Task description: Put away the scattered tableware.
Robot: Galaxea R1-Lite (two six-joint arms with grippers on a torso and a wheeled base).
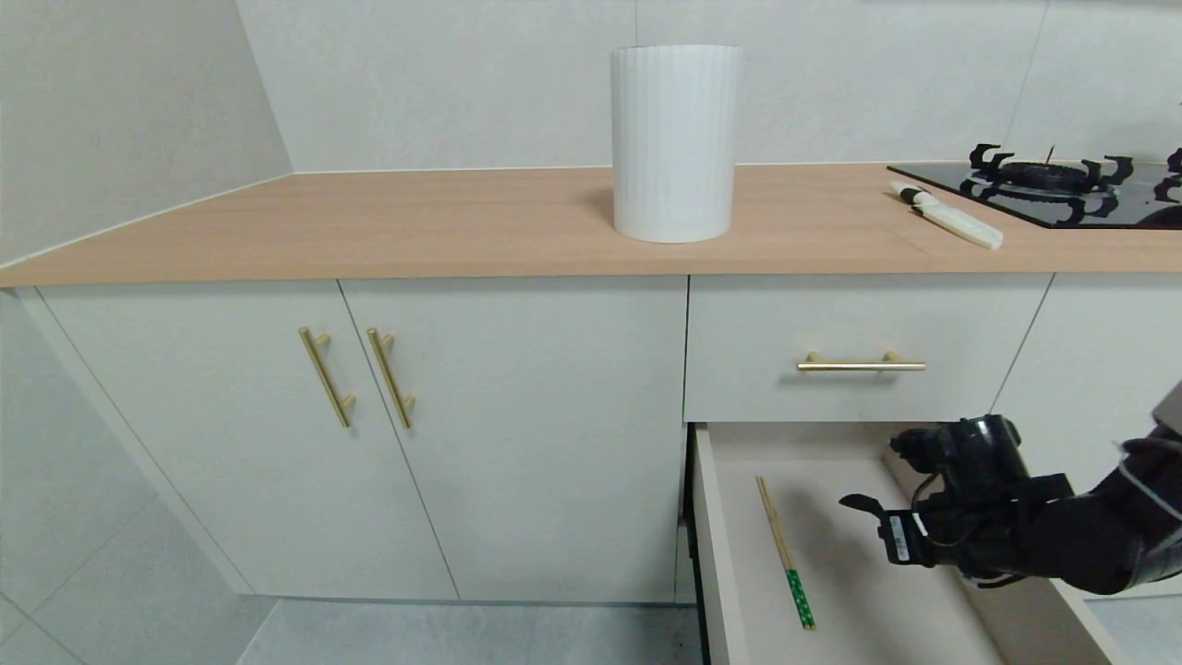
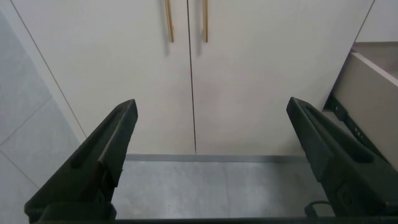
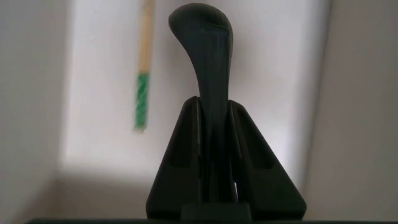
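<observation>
There are one white ribbed canister, one knife and one pair of chopsticks. Three gold handles, two cabinet doors and two drawers show.

Wood countertop ran across in front of me, with a tall white ribbed canister standing upright on it. Far right, a black gas hob sat set into the top. Below left, two pale cabinet doors were shut, their brass handles side by side. Right of them was a shut drawer front with a brass bar. Grey floor tiles lay beneath.
</observation>
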